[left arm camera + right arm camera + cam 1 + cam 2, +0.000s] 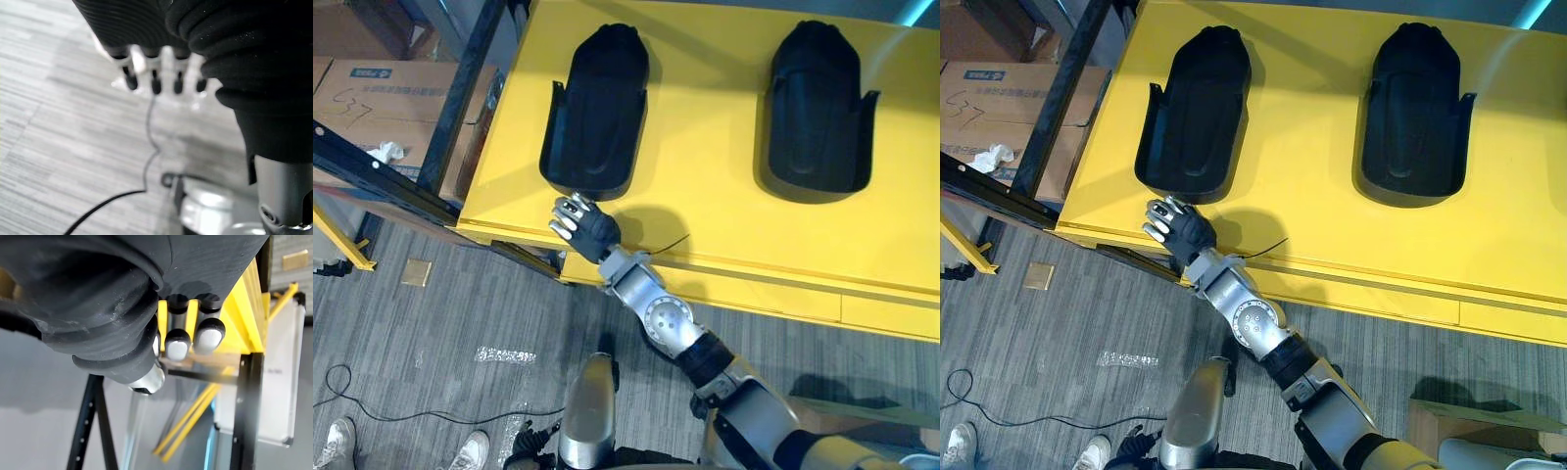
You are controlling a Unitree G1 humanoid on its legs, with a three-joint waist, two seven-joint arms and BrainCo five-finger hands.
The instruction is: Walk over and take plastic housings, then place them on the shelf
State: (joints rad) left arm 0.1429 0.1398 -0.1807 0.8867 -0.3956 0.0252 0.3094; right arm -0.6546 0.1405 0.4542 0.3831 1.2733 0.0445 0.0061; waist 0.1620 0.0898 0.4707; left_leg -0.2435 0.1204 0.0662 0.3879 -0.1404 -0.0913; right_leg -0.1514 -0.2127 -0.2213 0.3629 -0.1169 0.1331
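Black plastic housings (597, 108) on yellow shelf (705, 147)

The left plastic housing (597, 108) and the right plastic housing (818, 108) are black, smooth and faintly glossy. The shelf (705, 201) is smooth yellow painted metal with a soft sheen. The cardboard box (382, 88) is matt brown, and the floor (460, 313) is rough grey carpet.

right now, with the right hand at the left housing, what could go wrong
The right hand sits at the near end of the left housing, close to the front edge of the yellow shelf. A weak hold could slide it off onto the floor. A person's shoes stand nearby below.
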